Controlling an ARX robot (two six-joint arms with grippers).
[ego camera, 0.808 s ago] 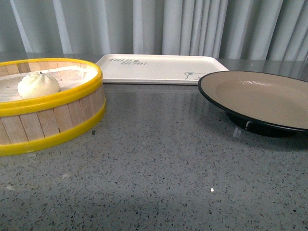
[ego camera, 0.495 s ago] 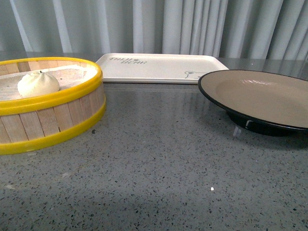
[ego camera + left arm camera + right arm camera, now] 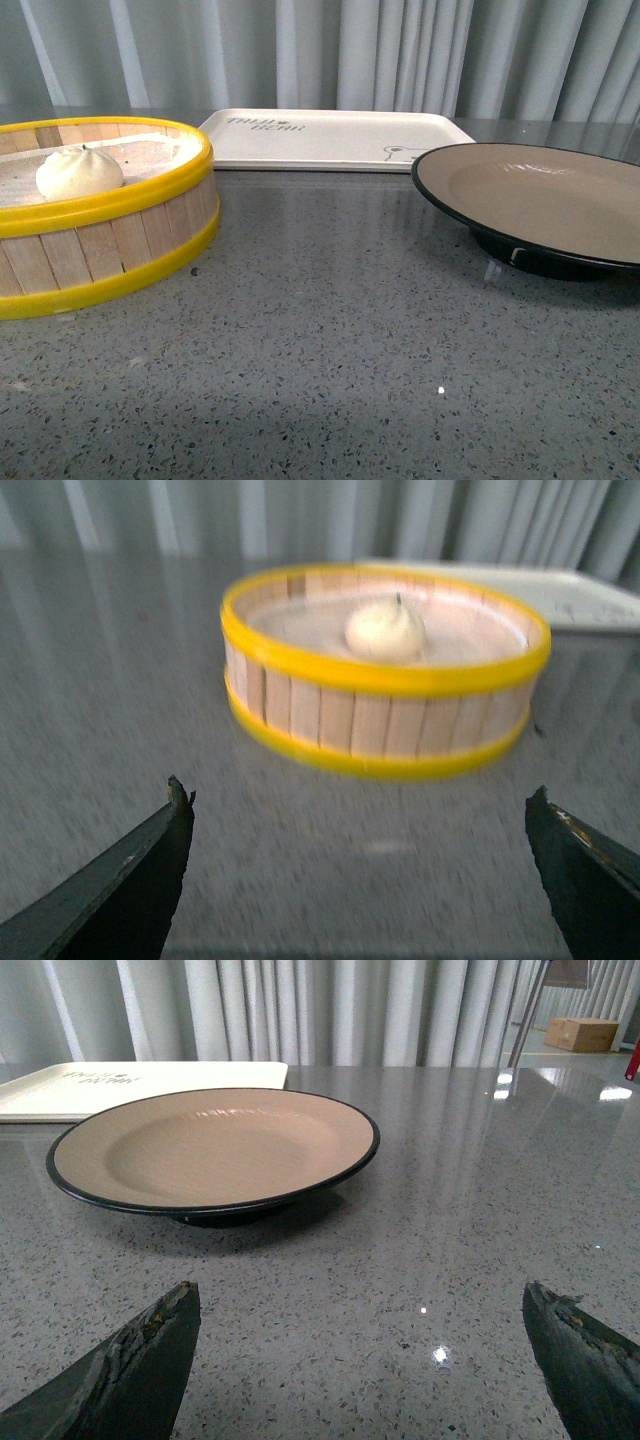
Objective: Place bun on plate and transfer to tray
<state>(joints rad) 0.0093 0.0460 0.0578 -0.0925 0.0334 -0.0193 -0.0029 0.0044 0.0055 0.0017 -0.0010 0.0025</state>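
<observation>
Front view first: we see neither arm. On the grey speckled table (image 3: 320, 360) the bun (image 3: 79, 172) sits inside the yellow-rimmed basket (image 3: 120, 240) at the left. The plate (image 3: 540, 195) stands at the right, empty, well apart from the basket. The tray (image 3: 330, 140) lies further back, between the two, before the curtain (image 3: 350, 55). Its near right corner is just behind the plate's rim; whether they touch we cannot tell

Left wrist view, somewhat blurred: our left gripper (image 3: 359, 798) is spread wide, its two dark fingers (image 3: 130, 880) at either side of the frame with nothing between them. It faces the basket (image 3: 380, 725) and stops short of it. The bun (image 3: 385, 630), pinched tip up, seems to rest near the basket's middle. A corner of the tray (image 3: 590, 595) shows beyond

Right wrist view: our right gripper (image 3: 360, 1295) is likewise wide apart and holds nothing, and its fingers look worn at the edges. The plate (image 3: 215, 1145) stands ahead of it, clear of the fingertips, level on its black foot, with the tray (image 3: 120, 1085) beyond and a cardboard box (image 3: 583, 1033) far off
</observation>
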